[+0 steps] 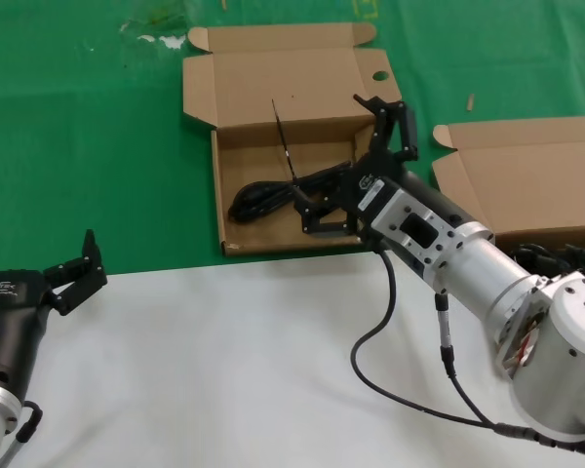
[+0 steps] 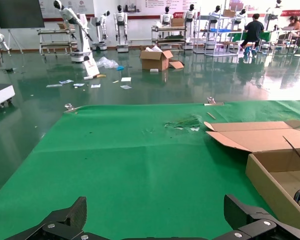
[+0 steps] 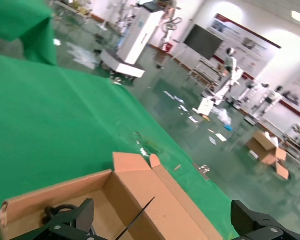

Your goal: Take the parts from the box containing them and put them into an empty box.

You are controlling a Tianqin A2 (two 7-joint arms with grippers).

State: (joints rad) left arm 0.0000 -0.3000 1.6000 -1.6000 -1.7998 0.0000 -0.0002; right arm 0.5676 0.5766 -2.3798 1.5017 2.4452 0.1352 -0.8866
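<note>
Fingers spread wide on the left gripper (image 1: 76,271), released, hovering at the boundary where green mat (image 1: 78,127) meets white table (image 1: 224,370). Plenty of open green between there and the holed box (image 1: 273,97). Farther right, inside that box's tray, one coiled power cord (image 1: 273,200) lying across the floor near the front wall. Directly over the tray's right portion, the right gripper (image 1: 356,171), fingers parted and gripping nothing, just above the cord. Beyond, at the right edge, the second box (image 1: 536,180) with lid open, more black cords (image 1: 556,255) showing at its back rim behind the right arm.
</note>
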